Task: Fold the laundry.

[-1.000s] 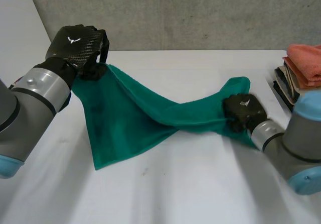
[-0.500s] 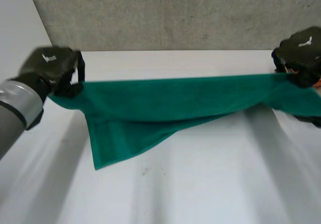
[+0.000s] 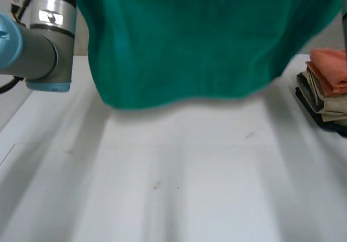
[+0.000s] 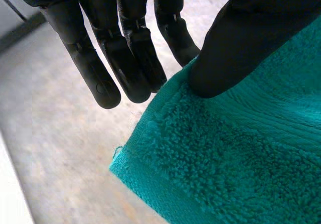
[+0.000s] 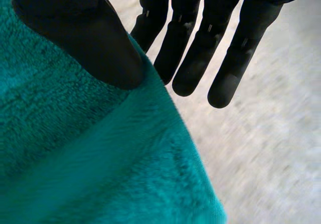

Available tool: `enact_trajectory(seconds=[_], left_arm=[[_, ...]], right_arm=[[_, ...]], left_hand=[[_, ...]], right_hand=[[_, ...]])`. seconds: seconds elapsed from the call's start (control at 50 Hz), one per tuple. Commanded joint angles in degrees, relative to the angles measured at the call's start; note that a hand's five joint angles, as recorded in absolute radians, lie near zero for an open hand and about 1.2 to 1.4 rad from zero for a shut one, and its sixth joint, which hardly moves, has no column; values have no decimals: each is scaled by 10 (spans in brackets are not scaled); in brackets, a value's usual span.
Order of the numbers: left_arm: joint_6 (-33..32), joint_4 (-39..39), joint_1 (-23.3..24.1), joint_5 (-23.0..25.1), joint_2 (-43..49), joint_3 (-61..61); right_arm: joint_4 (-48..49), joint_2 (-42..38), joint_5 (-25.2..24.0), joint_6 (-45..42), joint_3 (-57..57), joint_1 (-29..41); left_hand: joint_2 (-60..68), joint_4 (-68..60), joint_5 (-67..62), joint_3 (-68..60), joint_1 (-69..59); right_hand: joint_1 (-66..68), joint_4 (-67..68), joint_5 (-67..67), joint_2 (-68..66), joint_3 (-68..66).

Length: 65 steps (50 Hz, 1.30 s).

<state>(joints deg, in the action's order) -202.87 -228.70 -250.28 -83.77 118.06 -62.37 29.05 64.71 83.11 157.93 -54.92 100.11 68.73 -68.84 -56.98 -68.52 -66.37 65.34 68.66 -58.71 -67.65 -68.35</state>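
Soft, even light; the towel [image 3: 190, 41] casts a faint shadow on the table [image 3: 206, 188].

A white counter [image 3: 190, 188] is being lit softly and evenly, and its surface is being marked by a few faint dark specks. A rough grey concrete wall [image 4: 60, 148] is being seen beyond the fingertips of the left robot hand [image 4: 130, 38]. The same speckled grey is being seen past the right robot hand [image 5: 183, 38].

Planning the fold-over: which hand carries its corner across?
Right hand, probably. It and the left hand each pinch a towel corner, but the folded stack lies by the right; swinging inward clears it.
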Motion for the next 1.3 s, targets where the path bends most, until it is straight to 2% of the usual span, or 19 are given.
enact_trajectory(seconds=[0.02, 0.16, 0.26, 0.34, 0.5, 0.56, 0.62, 0.7, 0.72, 0.76, 0.82, 0.86, 0.88, 0.96, 1.12, 1.22, 1.3], left_arm=[[27, 32, -7, -25, -76, -101], [45, 91, -29, -24, -92, -230], [40, 120, -41, -22, -96, -314], [40, 178, -39, -10, -97, -370], [38, 371, -35, 6, -159, -432], [36, 432, -35, 6, -197, -434], [20, 532, -35, 7, -250, -434], [-52, 663, -34, 7, -296, -440], [-88, 707, -33, 5, -309, -447], [-121, 733, -32, 4, -316, -455], [-157, 710, -31, 4, -309, -451], [-157, 676, -31, 4, -302, -451], [-155, 635, -29, 2, -288, -450], [-150, 551, -29, -2, -233, -438], [-151, 472, -29, -8, -125, -383], [-154, 393, -32, -43, -26, -277], [-151, 336, -40, -68, 7, -152]], right_arm=[[-5, 42, -24, 26, -68, -5], [-87, 25, -99, 19, -148, -7], [-139, 4, -115, -6, -216, -16], [-182, -5, -120, -56, -279, -30], [-274, 8, -115, -179, -351, -39], [-353, 52, -115, -233, -356, -44], [-425, 88, -114, -271, -356, -50], [-545, 134, -113, -332, -357, -65], [-597, 155, -111, -361, -366, -68], [-626, 168, -116, -388, -375, -73], [-611, 171, -118, -398, -385, -85], [-559, 168, -121, -387, -395, -88], [-539, 165, -121, -378, -398, -89], [-468, 107, -117, -317, -403, -88], [-464, 31, -97, -314, -366, -90], [-451, -6, -81, -299, -272, -82], [-385, -23, -54, -233, -153, -41]], left_hand=[[113, -112, -130, -115, -136], [113, -112, -130, -115, -136], [113, -112, -130, -115, -136], [113, -112, -130, -115, -136], [113, -112, -130, -115, -136], [113, -112, -130, -115, -136], [113, -112, -130, -115, -136], [113, -112, -130, -115, -136], [113, -112, -130, -115, -136], [113, -112, -130, -115, -136], [113, -112, -130, -115, -136], [113, -112, -130, -115, -136], [113, -112, -130, -115, -136], [113, -112, -130, -115, -136], [113, -112, -130, -115, -136], [113, -112, -130, -115, -136], [113, -112, -130, -115, -136]], right_hand=[[147, 113, -113, -123, -117], [147, 113, -113, -123, -117], [147, 113, -113, -123, -117], [147, 113, -113, -123, -117], [147, 113, -113, -123, -117], [147, 113, -113, -123, -117], [147, 113, -113, -123, -117], [147, 113, -113, -123, -117], [147, 113, -113, -123, -117], [147, 113, -113, -123, -117], [147, 113, -113, -123, -117], [147, 113, -113, -123, -117], [147, 113, -113, -123, -117], [147, 113, -113, -123, -117], [147, 113, -113, -123, -117], [147, 113, -113, -123, -117], [147, 113, -113, -123, -117]])
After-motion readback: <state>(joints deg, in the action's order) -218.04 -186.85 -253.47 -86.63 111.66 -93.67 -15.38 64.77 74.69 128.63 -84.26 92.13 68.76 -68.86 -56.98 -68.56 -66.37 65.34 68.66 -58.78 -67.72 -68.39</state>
